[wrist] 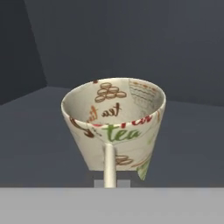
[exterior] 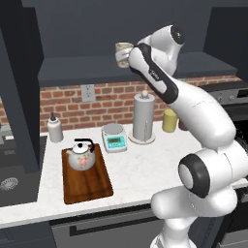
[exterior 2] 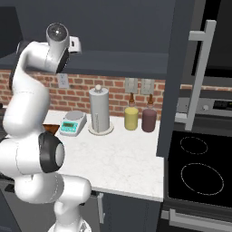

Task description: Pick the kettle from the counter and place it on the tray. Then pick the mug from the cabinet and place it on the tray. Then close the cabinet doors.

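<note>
The white floral kettle stands on the back half of the dark-brown tray, which lies on the white counter. The cream mug sits on the shelf of the open cabinet. In the hand view the mug is close and upright, with its thin handle facing me at bottom centre. My gripper is reached up to the mug's right side and is shut on the mug at its handle; the fingertips are hidden. The cabinet doors stand open, one at the left and one at the right.
Behind the tray stand a soap dispenser, a small white scale, a steel paper-towel cylinder and a yellow canister. A dark red canister is beside it. The sink lies left, the stove right.
</note>
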